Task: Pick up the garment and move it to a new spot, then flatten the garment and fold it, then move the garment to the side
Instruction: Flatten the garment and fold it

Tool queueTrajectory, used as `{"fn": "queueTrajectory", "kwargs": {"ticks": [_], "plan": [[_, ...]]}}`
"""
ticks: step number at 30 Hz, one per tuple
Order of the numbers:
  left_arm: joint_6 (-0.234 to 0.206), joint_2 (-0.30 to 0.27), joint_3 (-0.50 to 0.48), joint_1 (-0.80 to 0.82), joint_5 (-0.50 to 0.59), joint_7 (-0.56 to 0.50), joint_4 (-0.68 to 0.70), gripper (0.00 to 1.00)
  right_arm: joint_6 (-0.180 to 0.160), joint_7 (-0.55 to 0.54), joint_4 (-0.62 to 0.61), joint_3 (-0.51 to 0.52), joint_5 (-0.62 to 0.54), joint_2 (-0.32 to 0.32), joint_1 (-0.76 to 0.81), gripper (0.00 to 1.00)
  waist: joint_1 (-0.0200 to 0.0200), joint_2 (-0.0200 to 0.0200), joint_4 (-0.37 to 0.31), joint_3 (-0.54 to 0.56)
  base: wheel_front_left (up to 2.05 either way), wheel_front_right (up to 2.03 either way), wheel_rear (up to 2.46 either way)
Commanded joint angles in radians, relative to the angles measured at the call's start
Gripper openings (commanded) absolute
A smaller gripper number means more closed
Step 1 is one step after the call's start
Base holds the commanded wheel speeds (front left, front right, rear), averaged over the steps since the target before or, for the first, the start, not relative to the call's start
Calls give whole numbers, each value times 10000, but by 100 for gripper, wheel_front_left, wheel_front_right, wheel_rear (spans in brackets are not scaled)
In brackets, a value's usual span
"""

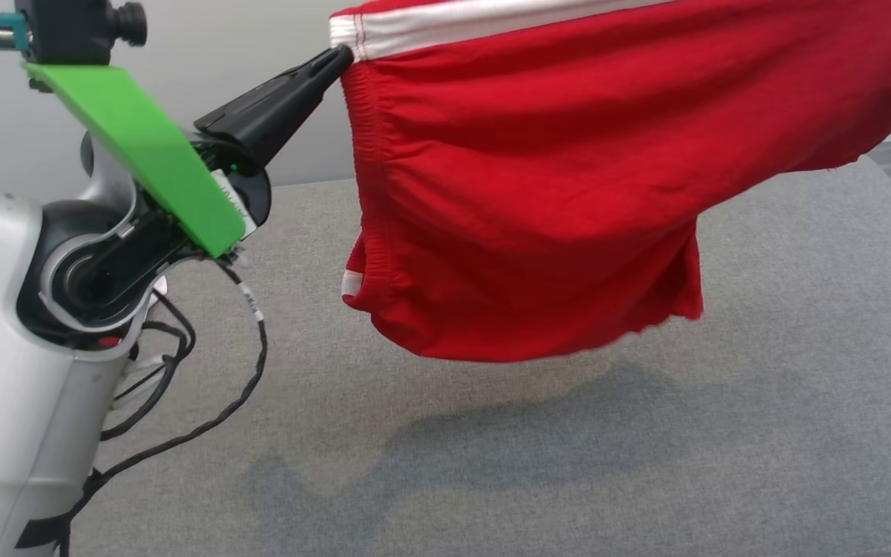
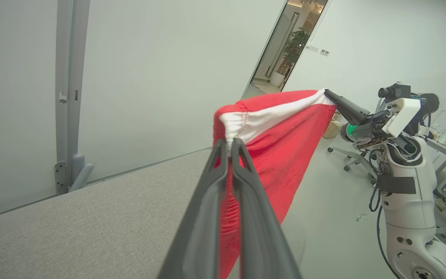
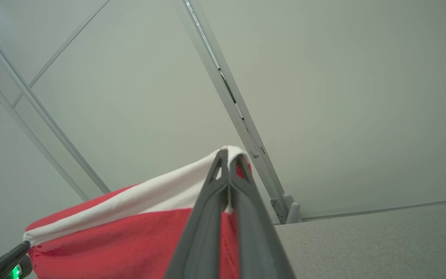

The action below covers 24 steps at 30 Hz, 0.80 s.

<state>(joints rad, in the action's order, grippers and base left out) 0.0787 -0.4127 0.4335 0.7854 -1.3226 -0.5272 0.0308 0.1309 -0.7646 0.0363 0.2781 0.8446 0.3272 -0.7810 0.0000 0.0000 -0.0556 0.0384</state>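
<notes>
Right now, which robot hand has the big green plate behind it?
The left hand, pinching the red garment. The green plate sits behind it; the right hand has a white block instead.

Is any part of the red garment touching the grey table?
No, the garment hangs in the air, its hem clear above the table.

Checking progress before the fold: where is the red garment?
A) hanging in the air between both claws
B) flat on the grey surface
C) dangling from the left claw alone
A: left claw and right claw each pinch the white band; the red garment hangs above the grey surface.
</notes>
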Motion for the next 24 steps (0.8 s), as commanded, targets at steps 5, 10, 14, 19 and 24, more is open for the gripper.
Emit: {"fn": "queueTrajectory", "kwargs": {"ticks": [5,10,14,19,24], "plan": [[119,444,102,449,42,244,-525,0,-1,61,437,-189,-262,-243,-459,0,0,0,-26,-286,0,0,0],[387,723,174,1257,721,943,-1369,0,0,500,1199,-517,-742,-691,-1209,0,0,0,-182,-1145,0,0,0],[522,667,549,2490,1999,1927,-2084,0,0,1402,1989,-954,-1451,-972,-2342,0,0,0,-337,-2405,0,0,0],[524,372,1501,4764,3903,4217,-2995,0,0,3481,2989,-1758,-2530,-1144,-4259,0,0,0,-621,-4411,0,0,0],[521,-1,3196,6764,5590,7130,-4334,0,-1,6022,4028,-2674,-3204,-1242,-5831,0,0,0,-1072,-5823,0,0,0]]}}
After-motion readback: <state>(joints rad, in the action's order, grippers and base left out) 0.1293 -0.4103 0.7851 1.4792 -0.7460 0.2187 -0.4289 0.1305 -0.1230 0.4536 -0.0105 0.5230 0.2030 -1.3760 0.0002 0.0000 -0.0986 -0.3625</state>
